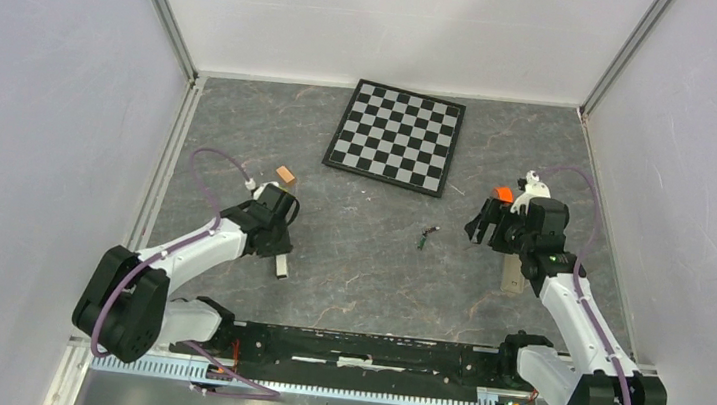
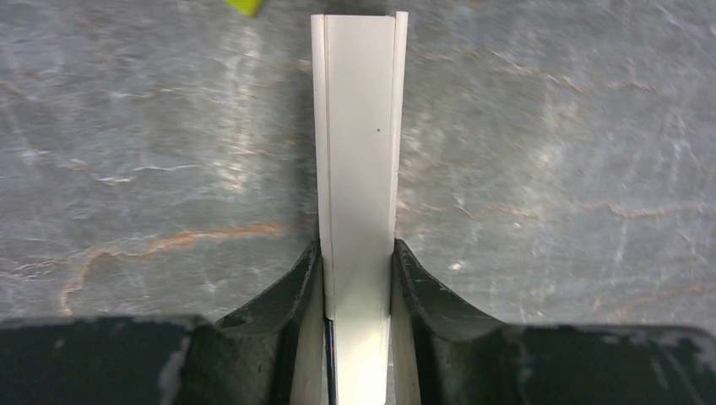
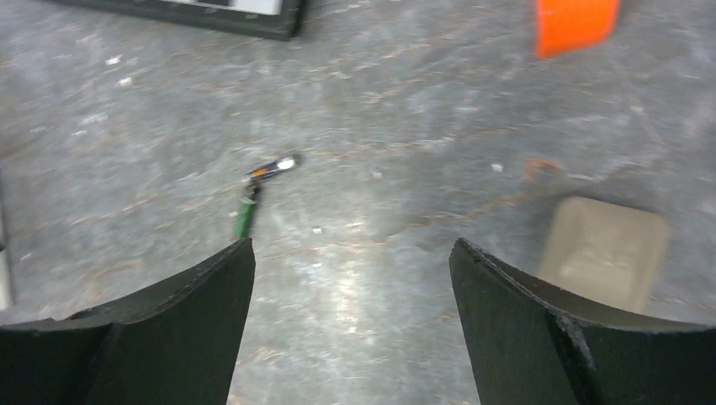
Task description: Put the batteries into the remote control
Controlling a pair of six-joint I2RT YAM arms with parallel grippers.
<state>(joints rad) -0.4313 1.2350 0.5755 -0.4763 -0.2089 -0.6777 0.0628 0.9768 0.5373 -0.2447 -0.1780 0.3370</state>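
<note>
Left hand (image 2: 359, 253) pinches stiff, light remote (image 2: 359, 126) edgewise; right hand (image 3: 350, 249) gapes empty toward batteries (image 3: 253, 202) nearside of chessboard (image 1: 397, 136), probably slippery, so grip mid-length.

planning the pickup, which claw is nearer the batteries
Right. The right claw hangs open just to the right of the batteries; the left claw, shut on the remote, is well off to their left.

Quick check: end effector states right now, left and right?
Left end effector: shut on the remote control.
Right end effector: open, holding nothing.
</note>
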